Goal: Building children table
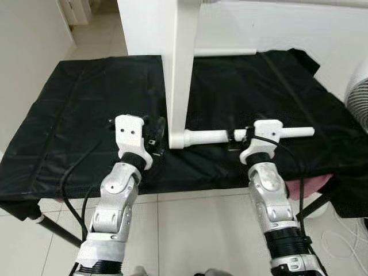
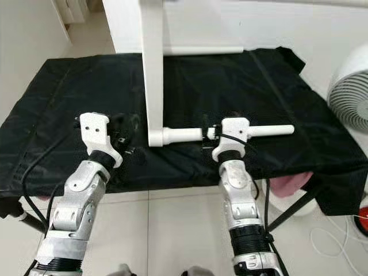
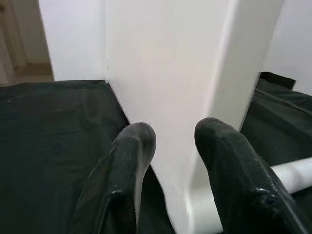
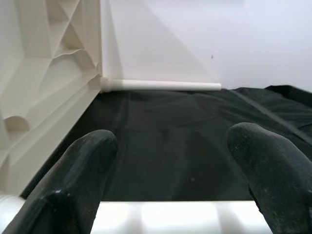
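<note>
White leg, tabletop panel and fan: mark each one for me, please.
white leg [image 1: 215,137], left eye view, on its shaft between panel and right gripper.
tabletop panel [image 1: 181,69], left eye view, on its upright edge.
fan [image 2: 351,92], right eye view, on its grille.

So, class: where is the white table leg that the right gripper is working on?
The white table leg lies level on the black cloth, plugged into the upright white tabletop, with the right gripper open above its middle.
</note>
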You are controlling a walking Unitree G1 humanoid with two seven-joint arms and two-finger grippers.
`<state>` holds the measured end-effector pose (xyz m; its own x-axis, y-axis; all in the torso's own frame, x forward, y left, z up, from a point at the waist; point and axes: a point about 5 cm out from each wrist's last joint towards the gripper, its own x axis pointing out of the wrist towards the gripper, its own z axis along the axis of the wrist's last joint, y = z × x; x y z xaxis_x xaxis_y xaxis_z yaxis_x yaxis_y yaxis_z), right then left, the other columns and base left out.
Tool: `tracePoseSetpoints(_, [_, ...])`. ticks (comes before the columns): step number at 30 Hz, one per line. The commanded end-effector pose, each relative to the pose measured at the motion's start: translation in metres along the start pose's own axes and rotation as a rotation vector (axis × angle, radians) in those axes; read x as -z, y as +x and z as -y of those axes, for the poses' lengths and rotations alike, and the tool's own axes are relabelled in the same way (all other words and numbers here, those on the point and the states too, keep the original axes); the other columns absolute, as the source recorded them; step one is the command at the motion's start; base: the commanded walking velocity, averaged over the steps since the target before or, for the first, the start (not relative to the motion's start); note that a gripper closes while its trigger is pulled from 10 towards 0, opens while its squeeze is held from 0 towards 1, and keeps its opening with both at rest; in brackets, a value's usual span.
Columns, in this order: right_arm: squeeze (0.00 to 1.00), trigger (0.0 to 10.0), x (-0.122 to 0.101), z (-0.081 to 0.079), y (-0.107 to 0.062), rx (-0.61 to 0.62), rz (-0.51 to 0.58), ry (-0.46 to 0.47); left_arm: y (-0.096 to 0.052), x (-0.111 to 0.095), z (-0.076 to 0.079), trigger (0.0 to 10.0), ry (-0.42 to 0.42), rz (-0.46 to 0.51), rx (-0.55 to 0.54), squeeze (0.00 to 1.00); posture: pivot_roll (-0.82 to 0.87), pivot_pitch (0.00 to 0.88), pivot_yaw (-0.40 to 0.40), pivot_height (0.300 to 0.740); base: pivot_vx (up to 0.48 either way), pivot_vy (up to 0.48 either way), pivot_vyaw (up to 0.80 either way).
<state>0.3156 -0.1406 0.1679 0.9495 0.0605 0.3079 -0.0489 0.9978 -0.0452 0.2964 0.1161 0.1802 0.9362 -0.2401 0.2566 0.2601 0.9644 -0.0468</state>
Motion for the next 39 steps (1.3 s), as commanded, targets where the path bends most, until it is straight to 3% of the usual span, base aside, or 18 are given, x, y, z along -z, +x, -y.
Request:
tracePoseSetpoints(1, [0.00,10.0,-0.001,-0.003,0.001,-0.018,0.006,-0.002,0.000,0.002,-0.002,10.0,0.010,-0.006,-0.011,0.00,-0.08,0.045,0.031,0.740,0.000,-0.281,0.00])
tracePoseSetpoints(9, [0.00,10.0,0.000,-0.004,-0.001,-0.025,0.001,-0.004,0.001,0.002,0.002,10.0,-0.025,-0.012,-0.054,0.00,-0.08,0.052,0.025,0.740,0.000,-0.102,0.00])
tracePoseSetpoints(18, [0.00,10.0,0.001,-0.003,0.000,-0.048,-0.008,-0.009,0.000,0.000,0.015,10.0,0.004,-0.010,0.012,0.00,-0.09,0.070,0.005,0.740,0.000,0.000,0.00])
tracePoseSetpoints(19, [0.00,10.0,0.001,-0.002,0.001,-0.054,-0.009,-0.016,-0.001,0.005,0.015,10.0,-0.013,-0.033,0.022,0.16,-0.11,0.079,0.004,0.740,0.000,0.000,0.00])
tracePoseSetpoints(20, [0.00,10.0,0.001,0.000,0.002,-0.059,-0.010,-0.024,-0.003,0.009,0.015,10.0,-0.026,-0.053,0.041,1.00,-0.11,0.079,0.004,0.740,0.000,0.000,0.00])
tracePoseSetpoints(24, [0.00,10.0,0.001,0.003,0.003,-0.067,-0.010,-0.036,-0.005,0.013,0.016,10.0,-0.039,-0.052,0.061,1.00,-0.11,0.081,0.007,0.740,0.000,0.000,0.00])
tracePoseSetpoints(28, [0.00,10.0,0.001,0.008,0.004,-0.066,-0.008,-0.050,-0.002,0.016,0.014,10.0,0.053,-0.076,0.010,1.00,-0.11,0.081,0.007,0.740,0.000,0.000,0.00])
tracePoseSetpoints(39, [0.00,10.0,-0.003,0.020,0.005,-0.004,0.012,-0.058,0.007,0.014,0.002,10.0,0.156,-0.134,-0.107,1.00,-0.10,0.073,0.036,0.740,0.000,0.000,0.00])
